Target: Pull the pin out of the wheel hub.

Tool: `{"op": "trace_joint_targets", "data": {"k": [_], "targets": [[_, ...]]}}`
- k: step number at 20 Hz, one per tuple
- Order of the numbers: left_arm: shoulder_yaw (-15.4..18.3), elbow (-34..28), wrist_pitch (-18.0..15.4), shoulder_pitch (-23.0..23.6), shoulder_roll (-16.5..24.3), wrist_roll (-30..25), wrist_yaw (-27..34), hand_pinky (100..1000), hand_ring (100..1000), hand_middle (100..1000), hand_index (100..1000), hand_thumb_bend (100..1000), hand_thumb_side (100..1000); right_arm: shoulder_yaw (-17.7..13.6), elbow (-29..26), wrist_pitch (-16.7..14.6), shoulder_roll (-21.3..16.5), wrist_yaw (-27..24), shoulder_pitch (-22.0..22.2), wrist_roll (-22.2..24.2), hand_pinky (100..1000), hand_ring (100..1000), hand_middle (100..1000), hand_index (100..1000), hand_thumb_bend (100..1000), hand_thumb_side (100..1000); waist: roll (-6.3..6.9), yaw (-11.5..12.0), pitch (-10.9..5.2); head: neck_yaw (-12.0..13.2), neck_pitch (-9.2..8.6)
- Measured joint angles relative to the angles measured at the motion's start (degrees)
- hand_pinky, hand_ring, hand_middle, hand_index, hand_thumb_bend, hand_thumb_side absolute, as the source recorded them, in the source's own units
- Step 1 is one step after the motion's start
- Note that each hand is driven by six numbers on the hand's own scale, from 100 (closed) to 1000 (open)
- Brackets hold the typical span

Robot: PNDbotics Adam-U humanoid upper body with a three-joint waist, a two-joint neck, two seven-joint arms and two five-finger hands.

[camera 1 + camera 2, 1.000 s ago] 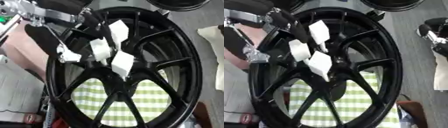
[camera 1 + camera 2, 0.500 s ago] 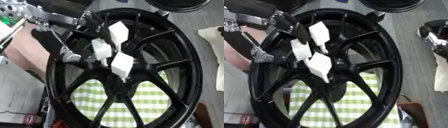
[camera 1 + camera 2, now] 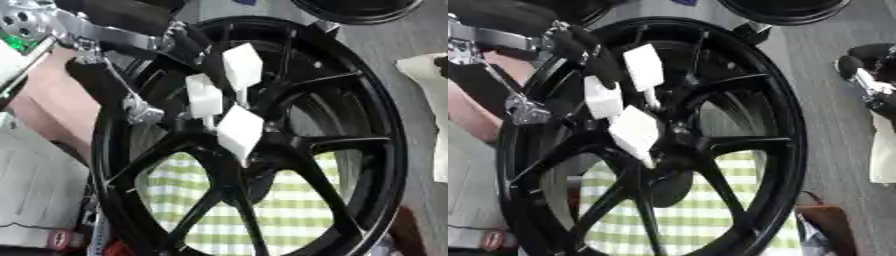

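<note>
Three white-flagged pins (image 3: 239,131) seated in black spoked alloy wheel hub (image 3: 262,145); left hand (image 3: 179,45) reaching in, grip unreadable; pinch and pull next.

The left hand (image 3: 131,75) is black with a silver bracket, thin silver linkage rods and black pads (image 3: 241,131) on its fingertips.

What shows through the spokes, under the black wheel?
Under the wheel, a green and white checked cloth shows between the lower spokes. The upper openings look dark. The hub centre is partly covered by three white tabs, so I cannot make out what lies behind them.
</note>
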Motion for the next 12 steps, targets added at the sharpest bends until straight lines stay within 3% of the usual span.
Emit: {"op": "trace_joint_targets", "data": {"k": [6,12], "targets": [[0.0,0.0,0.0,-0.2,0.0,0.0,-0.3,912,855,835,875,100,193,0.0,0.0,0.0,0.0,-0.3,0.0,0.2,908,812,603,665,329,283,-0.01,-0.1,0.08,0.0,-0.05],[0.4,0.1,-0.1,-0.2,0.0,0.1,-1.0,918,856,853,894,100,230,0.0,0.0,0.0,0.1,-0.5,0.0,0.4,908,812,603,664,329,283,-0.07,0.0,0.32,0.0,-0.07]]}}
